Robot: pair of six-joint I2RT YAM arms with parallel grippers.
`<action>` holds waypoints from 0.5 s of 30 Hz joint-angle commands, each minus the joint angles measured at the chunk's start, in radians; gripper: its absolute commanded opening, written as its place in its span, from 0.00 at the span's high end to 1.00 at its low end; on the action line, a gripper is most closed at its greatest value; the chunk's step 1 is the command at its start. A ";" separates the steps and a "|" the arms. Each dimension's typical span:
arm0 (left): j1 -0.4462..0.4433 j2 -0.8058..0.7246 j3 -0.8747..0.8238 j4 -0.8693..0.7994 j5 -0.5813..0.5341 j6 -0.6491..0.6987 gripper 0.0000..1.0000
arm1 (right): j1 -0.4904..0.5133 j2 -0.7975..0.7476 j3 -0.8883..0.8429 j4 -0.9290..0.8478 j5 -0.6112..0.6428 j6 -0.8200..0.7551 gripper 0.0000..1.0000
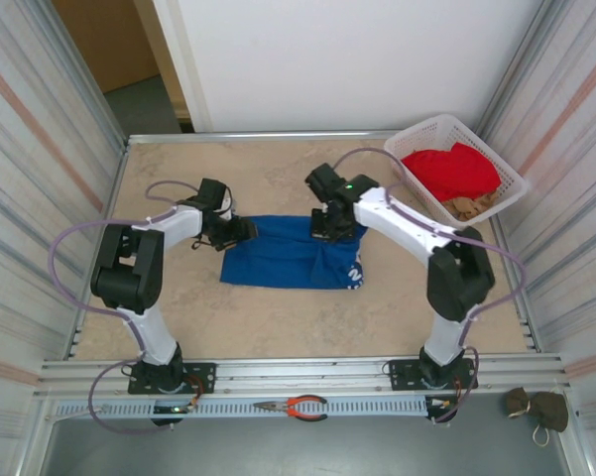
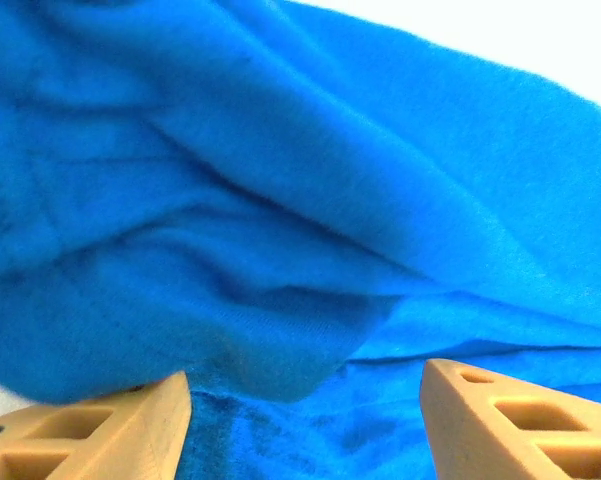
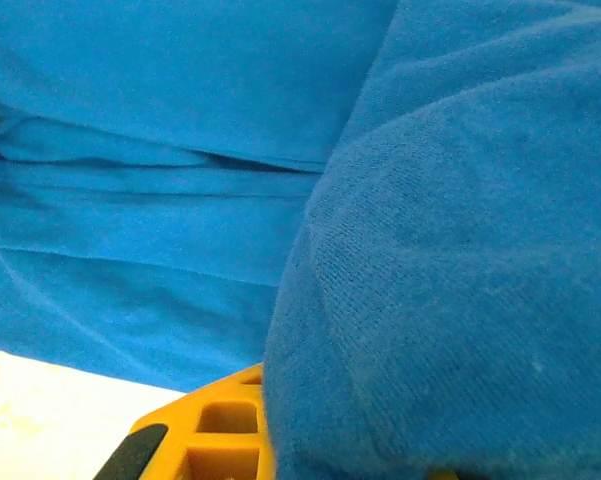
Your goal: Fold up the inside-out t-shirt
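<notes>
Premises: robotics test cell, laboratory type. Corrugated metal panels enclose the beige surface left and right. An aluminium rail along its near edge carries two bolted arm bases. Pliers lie just off that edge.

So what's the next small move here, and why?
Probably close the left tool on the fold. Its fingers stand apart astride a bunched edge of the blue t-shirt, while the right tool is shut on cloth at the far edge.
</notes>
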 commanded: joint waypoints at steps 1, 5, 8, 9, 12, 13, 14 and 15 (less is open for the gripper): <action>-0.016 0.055 -0.045 0.007 0.006 -0.013 0.37 | 0.048 0.091 0.107 -0.047 0.037 0.066 1.00; -0.021 0.058 -0.051 0.020 0.021 -0.022 0.37 | 0.083 0.197 0.209 -0.054 0.029 0.104 1.00; -0.021 0.049 -0.044 0.011 0.033 -0.026 0.37 | 0.095 0.258 0.271 -0.038 0.008 0.137 1.00; -0.021 0.043 -0.038 0.007 0.035 -0.028 0.37 | 0.099 0.279 0.293 -0.032 -0.001 0.151 1.00; -0.005 0.010 -0.030 -0.002 0.043 -0.052 0.36 | 0.107 0.337 0.379 -0.028 -0.024 0.179 1.00; 0.007 -0.003 -0.030 0.004 0.058 -0.064 0.36 | 0.109 0.354 0.402 -0.029 -0.028 0.188 1.00; 0.018 -0.010 -0.026 0.007 0.070 -0.074 0.36 | 0.111 0.366 0.419 -0.028 -0.030 0.198 1.00; 0.024 -0.016 -0.018 0.008 0.083 -0.081 0.36 | 0.113 0.378 0.438 -0.023 -0.035 0.205 1.00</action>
